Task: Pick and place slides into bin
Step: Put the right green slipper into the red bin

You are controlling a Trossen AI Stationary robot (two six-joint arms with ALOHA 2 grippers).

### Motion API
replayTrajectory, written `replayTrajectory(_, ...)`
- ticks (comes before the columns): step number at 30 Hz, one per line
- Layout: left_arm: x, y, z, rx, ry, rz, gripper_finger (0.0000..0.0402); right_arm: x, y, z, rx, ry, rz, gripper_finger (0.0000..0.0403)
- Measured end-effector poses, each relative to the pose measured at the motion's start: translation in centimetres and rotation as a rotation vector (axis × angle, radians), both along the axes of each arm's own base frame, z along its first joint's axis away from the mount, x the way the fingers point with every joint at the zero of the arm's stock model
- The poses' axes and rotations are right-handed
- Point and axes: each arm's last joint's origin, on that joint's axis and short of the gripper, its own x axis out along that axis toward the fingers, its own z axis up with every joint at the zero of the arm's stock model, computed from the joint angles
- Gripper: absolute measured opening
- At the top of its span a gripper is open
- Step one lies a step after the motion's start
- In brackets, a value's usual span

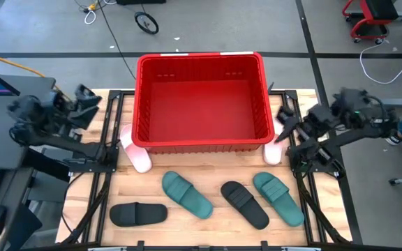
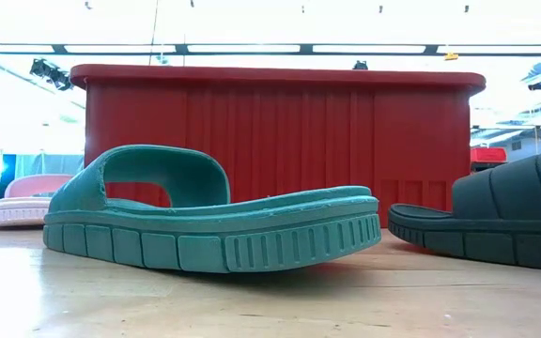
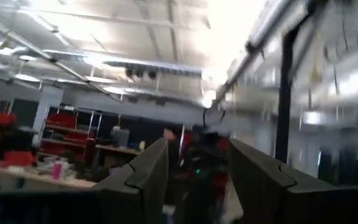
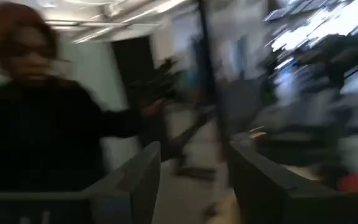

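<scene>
Rubber slides [image 1: 186, 194] with ribbed soles, lattice-walled red plastic bin [image 1: 202, 143], left gripper [image 1: 84, 101] partly spread, right gripper [image 1: 285, 123] partly spread

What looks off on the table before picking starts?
Nothing damaged. The two pink slides sit tucked against the bin's front corners, partly hidden by its rim; the teal and black ones lie scattered, unpaired.

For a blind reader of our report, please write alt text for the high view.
An empty red bin stands at the far middle of a wooden table, a pink slide at each near corner. Two green and two black slides lie nearer. The left gripper and the right gripper move, partly open, at the sides.
</scene>
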Motion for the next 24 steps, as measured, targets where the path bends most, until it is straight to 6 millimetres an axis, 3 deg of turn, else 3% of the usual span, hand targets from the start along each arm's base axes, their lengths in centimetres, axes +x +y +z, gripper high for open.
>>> replayTrajectory(5, 0.7, -0.1, 4.8, 0.173, 0.257, 0.051, 0.0172, 5.8, 2.7, 2.5, 0.089, 0.12, 0.206, 0.019)
replayTrajectory(11, 1.9, -0.4, 7.7, 0.197, 0.421, 0.036, 0.0172, 10.9, 5.9, 1.9, 0.084, 0.22, 0.352, 0.019)
replayTrajectory(17, 3.2, -0.6, 8.7, 0.19, 0.448, 0.031, 0.0172, 13.4, 7.6, 0.9, 0.171, 0.356, 0.386, 0.019)
replayTrajectory(24, 3.8, -0.8, 8.6, 0.192, 0.462, 0.03, 0.0172, 15.3, 9.9, -1.9, 0.295, 0.608, 0.287, 0.0186)
